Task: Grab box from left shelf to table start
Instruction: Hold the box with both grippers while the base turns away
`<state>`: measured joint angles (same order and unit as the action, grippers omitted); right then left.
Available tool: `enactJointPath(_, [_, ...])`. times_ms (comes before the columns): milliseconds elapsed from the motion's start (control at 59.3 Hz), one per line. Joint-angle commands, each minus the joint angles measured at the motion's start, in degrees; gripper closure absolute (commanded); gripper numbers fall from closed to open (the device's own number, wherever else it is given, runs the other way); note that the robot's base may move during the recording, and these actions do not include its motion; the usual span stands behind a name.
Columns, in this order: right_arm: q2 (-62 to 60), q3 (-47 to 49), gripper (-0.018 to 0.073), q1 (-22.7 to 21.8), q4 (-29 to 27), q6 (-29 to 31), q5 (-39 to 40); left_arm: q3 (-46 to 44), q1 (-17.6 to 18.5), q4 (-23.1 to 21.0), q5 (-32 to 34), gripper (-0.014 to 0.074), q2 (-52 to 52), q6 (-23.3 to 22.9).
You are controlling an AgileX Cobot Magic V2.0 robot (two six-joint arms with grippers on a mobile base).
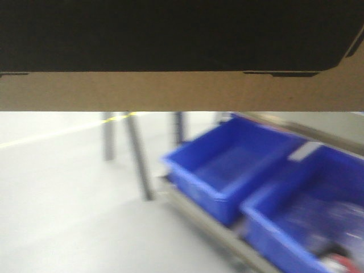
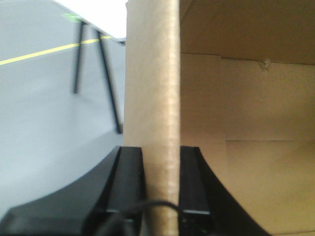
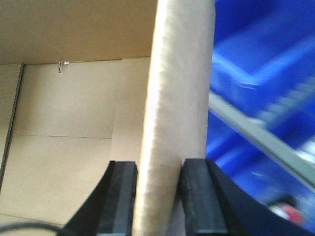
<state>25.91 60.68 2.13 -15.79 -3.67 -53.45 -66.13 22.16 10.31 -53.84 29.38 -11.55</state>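
The carry step was in hand. The left gripper point(image 2: 161, 155) and right gripper point(image 3: 160, 169) each pinched a side flap of the cardboard box point(image 1: 170, 91), which hung between them above the grey floor point(image 1: 57, 193). The white table point(image 2: 101, 14) lay ahead and outward of the left gripper. Next, I judged, came level travel there, keeping clear of the blue bins point(image 1: 227, 165) outside the right gripper.

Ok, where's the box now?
The box spans the front view's top, above the blue bins, clamped by left gripper and right gripper.
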Motion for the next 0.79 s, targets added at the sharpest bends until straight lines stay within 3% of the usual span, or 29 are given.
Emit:
enactJointPath(0, [1.22,1.24,0.0503,-0.38,8.51,0.38,7.56,-2.63,-0.09,3.56,11.83,0.0682,-0.93,-0.57])
enactJointPath(775, [1.22,1.24,0.0503,-0.38,8.51,0.38,7.56,-2.63,-0.09,3.56,11.83,0.0682,-0.93,-0.57])
